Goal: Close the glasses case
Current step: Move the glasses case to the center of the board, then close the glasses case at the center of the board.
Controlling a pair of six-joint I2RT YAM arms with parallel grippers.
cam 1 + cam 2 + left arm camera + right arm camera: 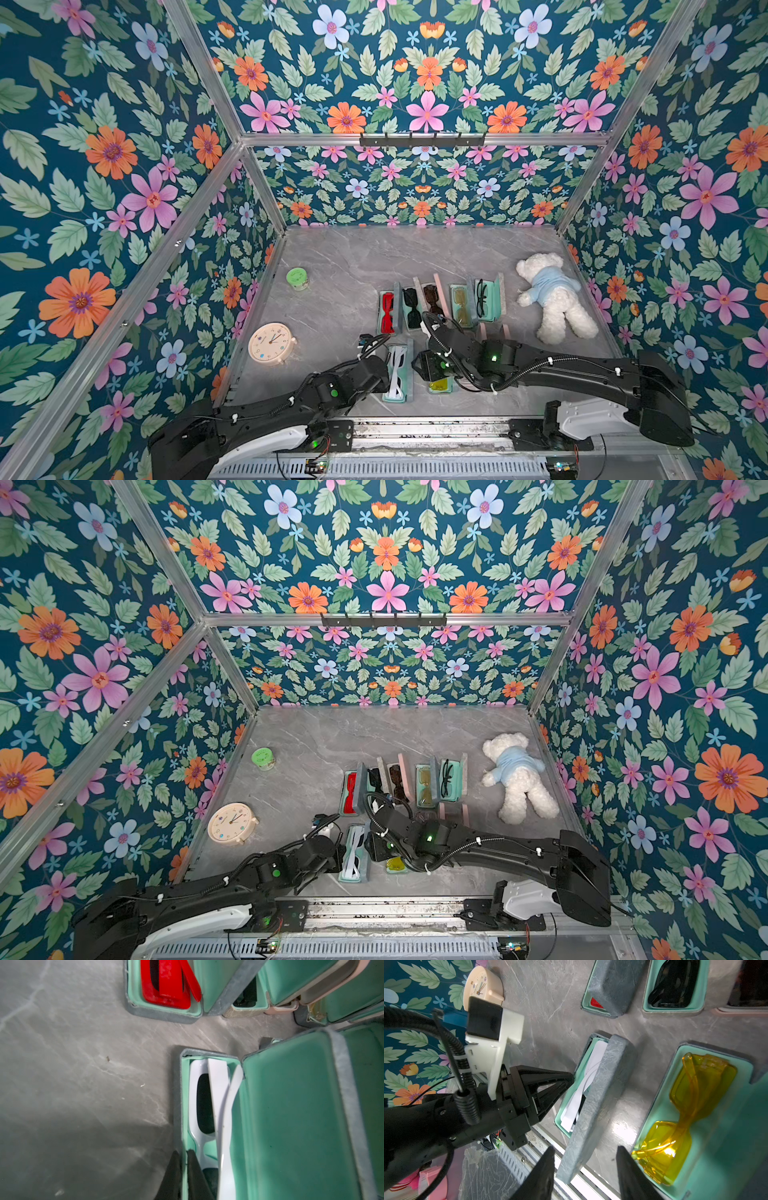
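Note:
The glasses case (400,374) (354,854) lies near the table's front edge, grey outside and mint inside, with white sunglasses (218,1093) in its tray. Its lid (600,1095) (291,1115) stands roughly upright on the hinge. My left gripper (184,1153) is pinched on the tray's outer wall, one fingertip outside and one inside; the right wrist view also shows this left gripper (570,1080) at that wall. My right gripper (585,1157) stands open astride the lid's near end, and neither finger visibly touches the lid.
Several other open cases stand in a row behind, among them a red-glasses case (387,313) and a black-glasses case (411,307). A yellow-glasses case (685,1115) lies beside the right gripper. A teddy bear (552,295), a clock (270,344) and a green jar (297,277) are further off.

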